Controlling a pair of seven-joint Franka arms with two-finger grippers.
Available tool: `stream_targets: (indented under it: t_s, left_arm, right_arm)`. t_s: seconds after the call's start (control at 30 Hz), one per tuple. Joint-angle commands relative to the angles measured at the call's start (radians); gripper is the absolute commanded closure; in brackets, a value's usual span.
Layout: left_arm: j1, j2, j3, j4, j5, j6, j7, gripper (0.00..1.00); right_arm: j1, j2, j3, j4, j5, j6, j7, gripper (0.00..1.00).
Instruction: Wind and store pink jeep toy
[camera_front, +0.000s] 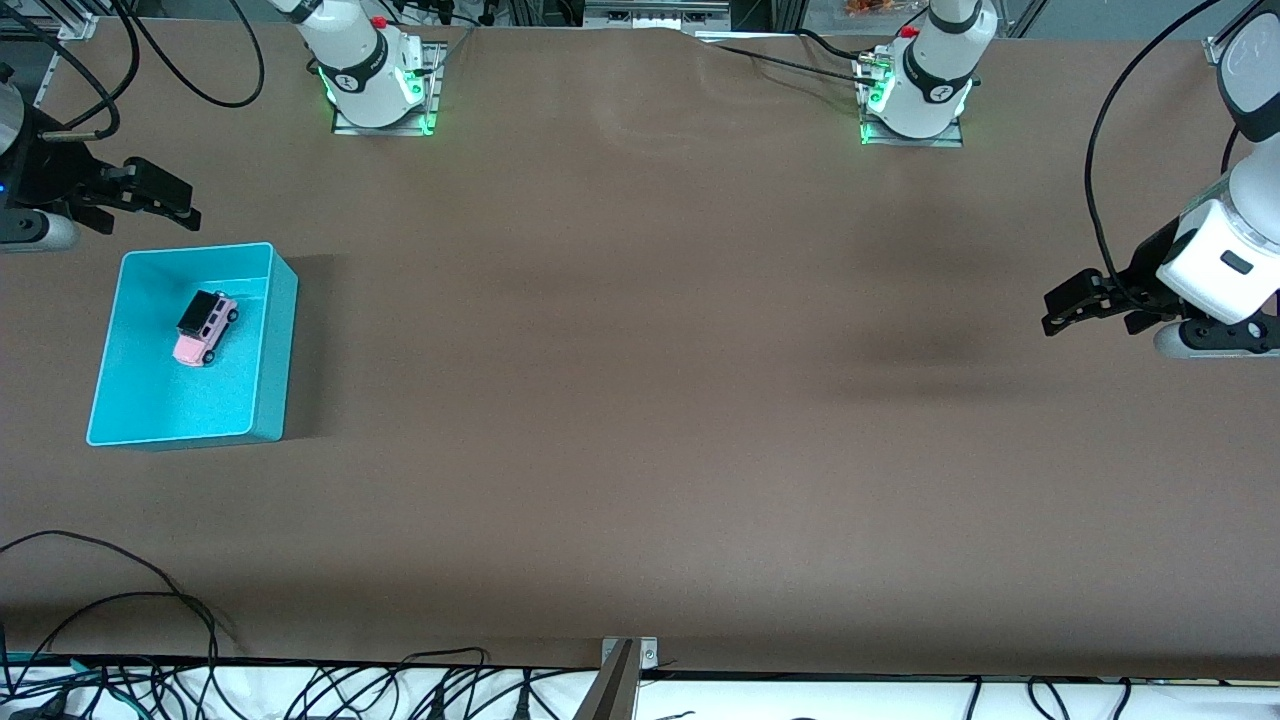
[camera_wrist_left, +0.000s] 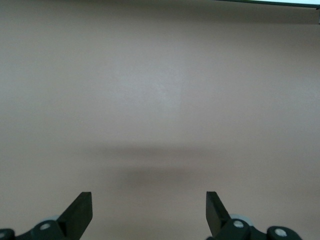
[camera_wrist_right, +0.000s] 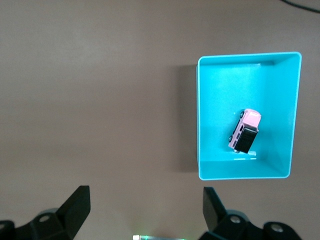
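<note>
- Right gripper (camera_front: 165, 205): black two-finger unit, jaws spread wide and holding nothing. It hangs over the brown table mat (camera_front: 640, 400) at the right arm's end of the table, just off the farther rim of the turquoise rectangular plastic bin (camera_front: 270, 340).
- Left gripper (camera_front: 1075, 305): also released, nothing between the fingers. It sits over bare mat near the table edge at the left arm's end; its wrist view shows only mat and its own shadow. I read this arm as waiting.
- Small boxy light-pink toy jeep with black roof and dark wheels (camera_front: 205, 327): lies inside the bin, on the bin floor, in the half farther from the front camera. It rests askew to the bin walls and appears upright on its wheels, touching no wall that I can see.
- Judgement: with the jeep in the bin and both grippers empty and clear, either storing is done or nothing has begun; I cannot tell whether it has been wound.
- If I must pick it up: use the right arm, come straight down inside the rim, turn the wrist so the fingers span the narrow body, and close gently. Risks: clipping the bin wall, or the toy rolling.
- Pose: both arms reach out from the table's ends, fingers aimed almost straight down.
</note>
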Motion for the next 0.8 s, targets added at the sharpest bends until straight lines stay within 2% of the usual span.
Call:
stream_targets:
  t_s: [0.0, 0.77]
  left_arm:
    - [0.010, -0.003, 0.002, 0.005, -0.023, -0.001, 0.012, 0.00]
    - [0.015, 0.003, 0.005, -0.001, -0.012, -0.001, 0.011, 0.00]
  right_arm:
    - [-0.004, 0.013, 0.002, 0.022, -0.006, 0.031, -0.015, 0.00]
    - [-0.001, 0.033, 0.003, 0.025, -0.009, 0.048, -0.004, 0.00]
